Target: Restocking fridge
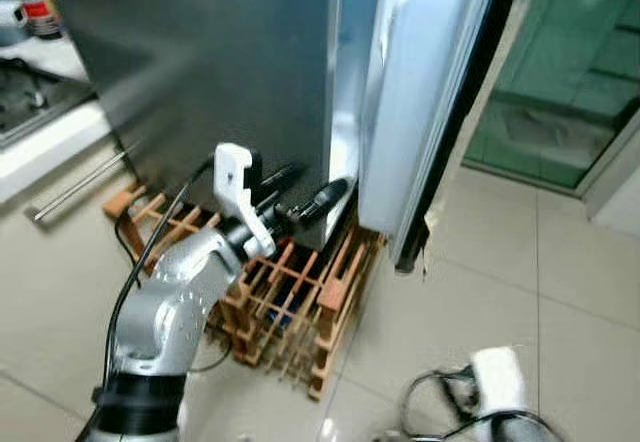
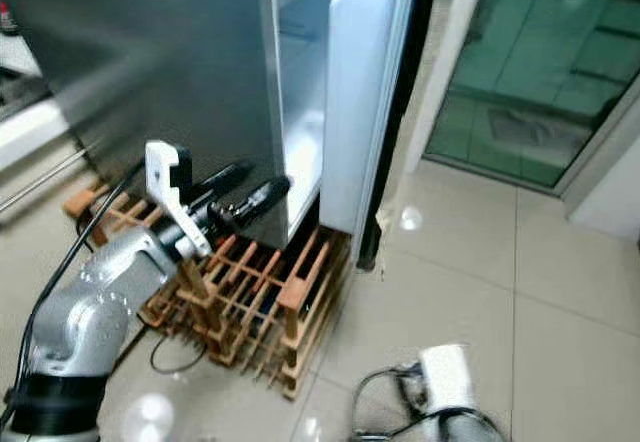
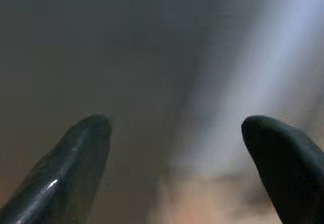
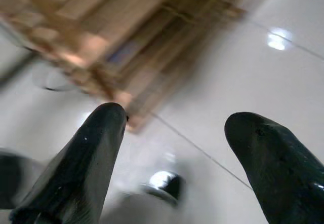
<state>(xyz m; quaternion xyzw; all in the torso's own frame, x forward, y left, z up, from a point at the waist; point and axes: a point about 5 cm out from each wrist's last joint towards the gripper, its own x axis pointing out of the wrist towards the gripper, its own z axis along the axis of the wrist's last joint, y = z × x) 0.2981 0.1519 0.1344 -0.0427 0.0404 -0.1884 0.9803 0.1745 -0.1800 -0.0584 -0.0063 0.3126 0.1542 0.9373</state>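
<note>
Raised up by the grey side of the fridge [image 1: 200, 82]: left gripper [image 1: 305, 197], fingers spread apart, holding nothing. Door [image 2: 355, 92] already swung open a little, white inside showing just past the fingertips, up and to the right. Door edge tall and straight, top to bottom. Nearer arm by far: the left one. Right gripper [image 4: 172, 148] down low over the shiny floor [image 1: 500, 292], also spread wide and empty (wooden rack [image 2: 250, 302] nearby). No food to put away seen yet.
</note>
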